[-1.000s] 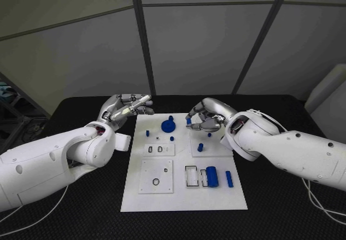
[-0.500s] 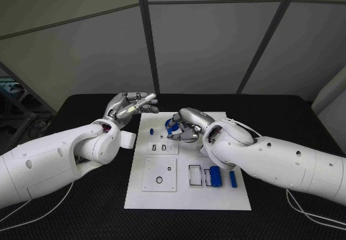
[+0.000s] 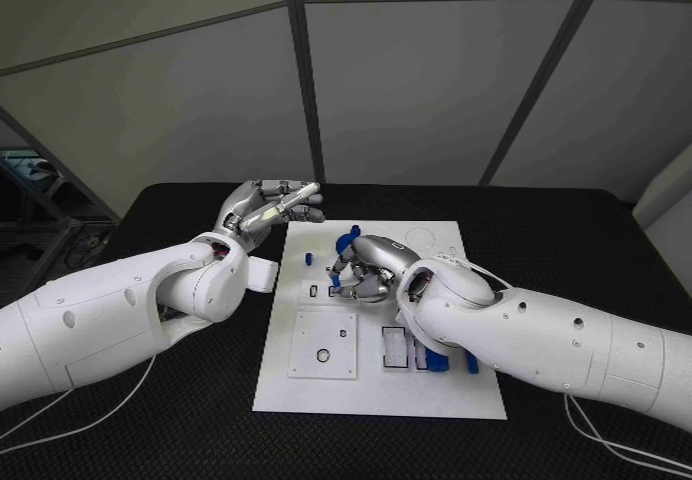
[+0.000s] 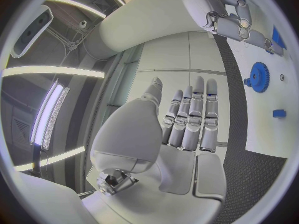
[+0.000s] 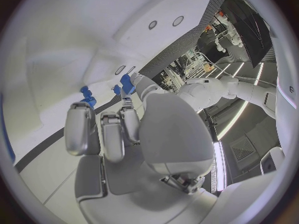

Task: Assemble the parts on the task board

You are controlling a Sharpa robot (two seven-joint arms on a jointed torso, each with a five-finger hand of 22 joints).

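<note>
Leftward since earlier, right hand (image 3: 368,268) curls over the task board (image 3: 433,390), grasp unclear; left hand (image 3: 270,208) spread, empty.

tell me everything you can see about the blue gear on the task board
The blue gear is a round toothed wheel in matte blue, plastic by its look, with a raised hub at its centre. It sits on the far part of the white task board, seemingly flat on the plate. In the head view the right hand hangs just in front of it and hides part of it; the fingers are not holding it. The left hand is off the board, apart from it.
</note>
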